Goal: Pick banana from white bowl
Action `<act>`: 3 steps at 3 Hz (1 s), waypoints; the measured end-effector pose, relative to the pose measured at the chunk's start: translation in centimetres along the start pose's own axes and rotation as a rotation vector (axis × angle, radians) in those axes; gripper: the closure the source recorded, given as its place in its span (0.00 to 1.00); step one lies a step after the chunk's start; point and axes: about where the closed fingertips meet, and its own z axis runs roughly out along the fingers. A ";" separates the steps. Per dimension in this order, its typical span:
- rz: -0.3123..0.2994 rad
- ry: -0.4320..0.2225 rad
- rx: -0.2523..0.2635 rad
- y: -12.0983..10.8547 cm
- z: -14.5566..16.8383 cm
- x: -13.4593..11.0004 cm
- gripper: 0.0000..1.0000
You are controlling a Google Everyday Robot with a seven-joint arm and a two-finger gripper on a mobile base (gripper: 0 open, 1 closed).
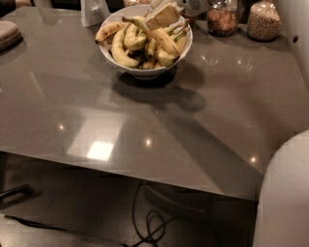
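The white bowl point(145, 71) stands at the far middle of the grey table and holds several yellow bananas. The longest banana point(164, 39) lies on top of the pile, curving from a dark stem tip at the upper left down to the right. My gripper point(163, 15) reaches in from the top right. It hangs over the middle of the bowl, right above the upper part of that long banana, at or very near its surface.
Two glass jars of grains point(223, 19) point(263, 21) stand behind the bowl at the right. A white object point(94, 12) stands behind the bowl's left. A grey pad point(7, 34) lies at the left edge. My white body point(285, 193) fills the lower right. Cables point(154, 226) lie under the table.
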 end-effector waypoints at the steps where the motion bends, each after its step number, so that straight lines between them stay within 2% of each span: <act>1: 0.000 0.005 0.011 -1.2 1.2 0.1 0.42; 3: 0.066 0.086 0.054 -3.0 2.5 3.4 0.43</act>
